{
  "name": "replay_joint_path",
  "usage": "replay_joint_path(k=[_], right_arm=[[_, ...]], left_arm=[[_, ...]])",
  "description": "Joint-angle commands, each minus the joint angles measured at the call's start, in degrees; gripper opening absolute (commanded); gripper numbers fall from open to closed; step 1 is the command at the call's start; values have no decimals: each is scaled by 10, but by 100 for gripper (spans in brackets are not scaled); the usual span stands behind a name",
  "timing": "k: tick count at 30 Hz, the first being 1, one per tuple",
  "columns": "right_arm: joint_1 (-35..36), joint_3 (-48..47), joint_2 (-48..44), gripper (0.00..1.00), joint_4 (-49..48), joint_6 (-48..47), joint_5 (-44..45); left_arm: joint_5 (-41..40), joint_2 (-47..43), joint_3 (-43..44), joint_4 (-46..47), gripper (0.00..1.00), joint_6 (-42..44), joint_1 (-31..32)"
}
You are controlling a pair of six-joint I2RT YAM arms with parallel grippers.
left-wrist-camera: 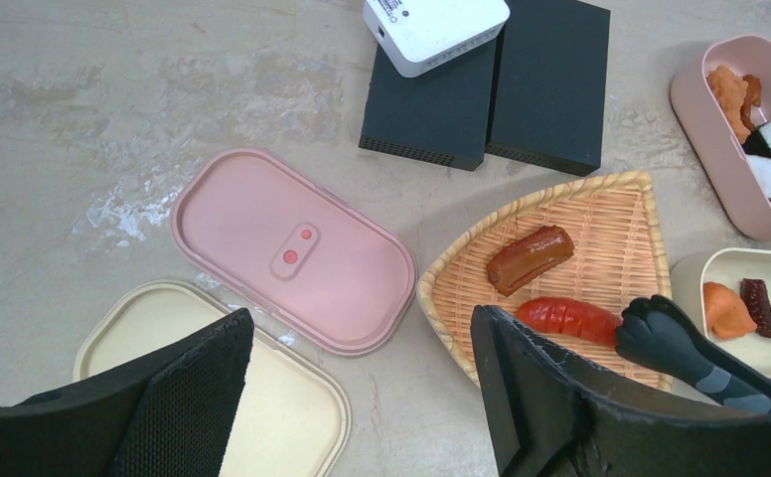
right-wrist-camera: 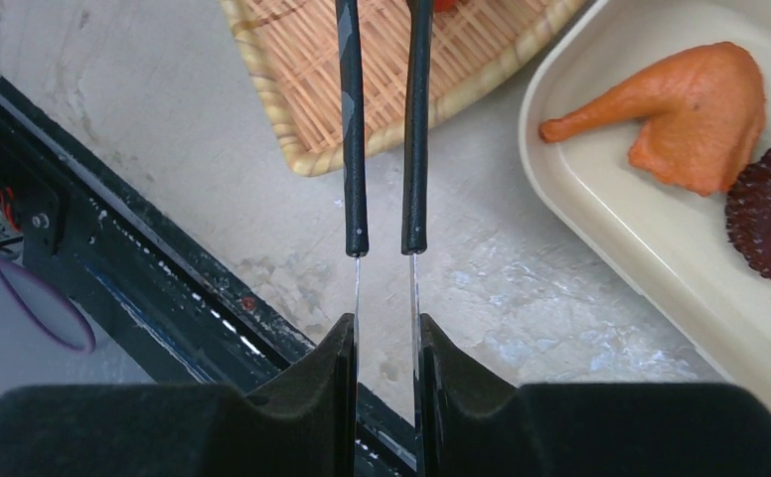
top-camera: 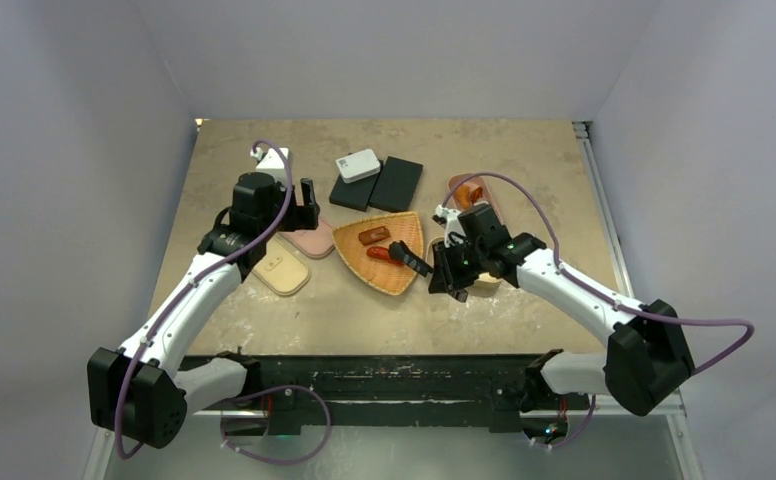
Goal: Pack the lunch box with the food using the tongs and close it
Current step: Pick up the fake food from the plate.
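Pointing left toward tray, tongs

Two black blocks side by side — white device on one, wicker tray

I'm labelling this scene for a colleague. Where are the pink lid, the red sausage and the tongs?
pink lid (left-wrist-camera: 292, 253): left wrist view, centre of its top.
red sausage (left-wrist-camera: 565, 318): left wrist view, its middle.
tongs (right-wrist-camera: 353, 149): right wrist view, black sleeve of one prong.

Even, soft light; sharp, faint shadows
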State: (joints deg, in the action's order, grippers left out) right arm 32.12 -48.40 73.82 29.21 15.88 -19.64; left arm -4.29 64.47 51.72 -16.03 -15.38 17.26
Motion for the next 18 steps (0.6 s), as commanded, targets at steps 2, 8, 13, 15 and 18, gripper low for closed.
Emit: replay_joint_path(k=[2,8,13,15,18], right_arm=[[25,-9,-13,27,-8,-9,6],[58,-58,3,29,24,-19,97],[62,-91,4,31,35,-19,134],[62,-92,11,32,41,-17,144],[62,-90,30,33,53,-12,150]], left_arm=[[4,0,0,4,79,10,-3],[4,-1,-1,3,79,11,-3],[4,-3,-1,3,79,12,-3],[5,-4,-1,3,79,12,-3],[6,-4,-1,4,79,12,-3]])
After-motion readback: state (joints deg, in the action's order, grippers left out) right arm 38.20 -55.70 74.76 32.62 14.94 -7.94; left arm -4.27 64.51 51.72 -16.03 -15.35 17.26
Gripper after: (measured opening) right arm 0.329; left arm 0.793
